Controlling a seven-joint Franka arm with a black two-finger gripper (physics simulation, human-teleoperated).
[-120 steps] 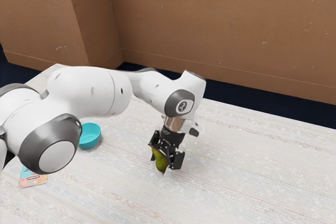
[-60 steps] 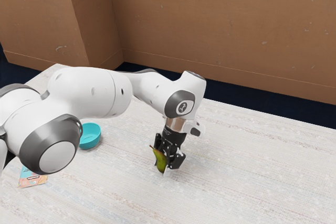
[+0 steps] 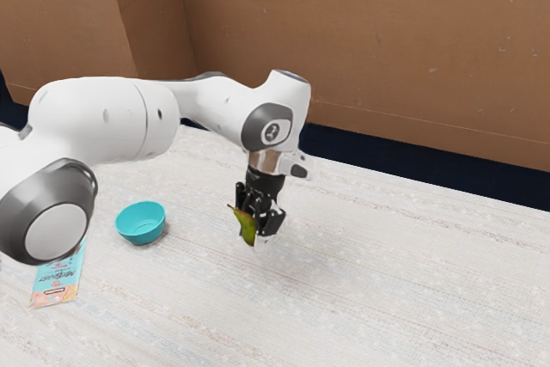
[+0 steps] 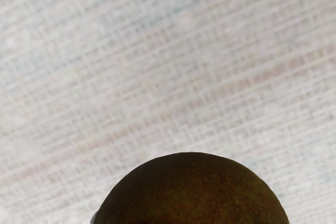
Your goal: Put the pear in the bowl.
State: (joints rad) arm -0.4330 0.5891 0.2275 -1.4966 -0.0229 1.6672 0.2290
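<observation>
Arm (image 3: pixel 103 118) and gripper (image 3: pixel 258 227) have shifted up and toward the exterior view's left since the last frame, pear (image 3: pixel 246 224) along with them. Bowl (image 3: pixel 143 236) hasn't moved; the arm covered part of it before, now its whole rim shows. More of the packet (image 3: pixel 58 278) is uncovered too.

Gripper state: closed on the pear, one finger each side. Gripper points down at the table (image 3: pixel 387 290), slightly tilted. Pear looks lifted off the tabletop, held at a slant, thin stem end up and toward the exterior view's left, fat end lower.

Pear is not in the bowl. It's well apart from it, on the exterior view's right of it. Bowl is turquoise, upright on the table, inside visible, nothing in it.

Packet lies flat on the table near the bowl, blue and orange-pink with print on it, partly behind the arm's big rounded joint.

Wrist view: rounded side of the pear, dark brown-green, close under the hand, with the pale woven-looking tabletop beyond.
</observation>
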